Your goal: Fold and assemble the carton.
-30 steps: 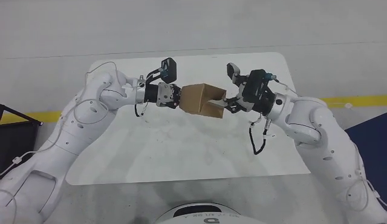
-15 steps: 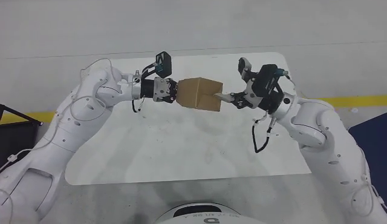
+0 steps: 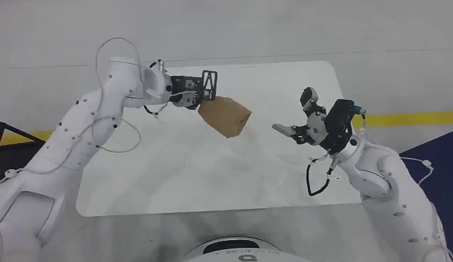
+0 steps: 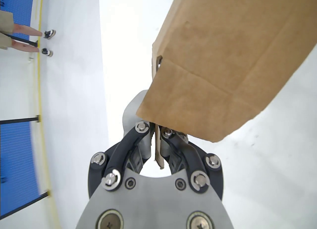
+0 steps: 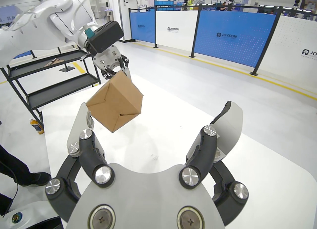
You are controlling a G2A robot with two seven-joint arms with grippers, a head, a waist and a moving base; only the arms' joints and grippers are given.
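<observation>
The brown cardboard carton [image 3: 225, 115] hangs tilted above the white tabletop [image 3: 212, 184], pinched by 1 flap in the left gripper [image 4: 155, 138]; the right gripper [image 3: 291, 113] is spread wide, well apart from it; 1 end looks folded shut, so the gripped end seems next; that calls for the left gripper to turn the carton and set it down on the table, while the right gripper draws away.

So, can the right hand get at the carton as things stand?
Probably yes: the right hand is open and faces the carton, nothing between them; the left hand holds it by a flap above the table.
</observation>
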